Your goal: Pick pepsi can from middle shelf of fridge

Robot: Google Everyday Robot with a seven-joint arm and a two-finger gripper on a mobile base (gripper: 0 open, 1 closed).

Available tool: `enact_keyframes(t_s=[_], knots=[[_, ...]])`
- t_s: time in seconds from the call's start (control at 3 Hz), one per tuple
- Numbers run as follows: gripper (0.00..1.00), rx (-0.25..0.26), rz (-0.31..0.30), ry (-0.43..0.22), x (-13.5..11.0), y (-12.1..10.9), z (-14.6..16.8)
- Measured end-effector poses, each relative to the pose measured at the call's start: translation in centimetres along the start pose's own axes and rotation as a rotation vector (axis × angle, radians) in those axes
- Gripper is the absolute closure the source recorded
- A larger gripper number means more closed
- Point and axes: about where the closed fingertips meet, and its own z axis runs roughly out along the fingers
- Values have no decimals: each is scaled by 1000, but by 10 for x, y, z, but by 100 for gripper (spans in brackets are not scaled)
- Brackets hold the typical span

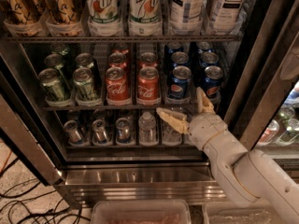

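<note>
The gripper [179,101] is hovering with its jaws spread wide apart and gripping nothing. One of its fingers [173,120] is lying out to the left just under the front rail of the middle shelf [93,108], and the other is pointing up in front of that rail.

Just above the gap between the jaws, the nearest pepsi can [179,82] is standing upright at the front of its row. A second front pepsi can [212,80] is standing just past the upward finger, on its right. More blue cans are lining up behind both. Neither finger appears to be touching a can.

Further left of the jaws, on the same shelf, two Coca-Cola cans [132,85] are standing side by side, and beyond them the green cans [70,84]. Below the jaws a water bottle [147,127] is sitting on the lower rack. Above, two 7UP bottles [124,8] are standing in the middle of the top rack of the fridge [140,176].

As for progress, the approach looks nearly done. The jaws are low, so raising them around the can, closing and drawing it out all remain.
</note>
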Motion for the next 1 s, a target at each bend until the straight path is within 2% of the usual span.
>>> enact_keyframes(t_s=[0.67,1.0], knots=[[22,37,-27,-20,3,-32,48],[23,32,-25,-20,4,-32,55]])
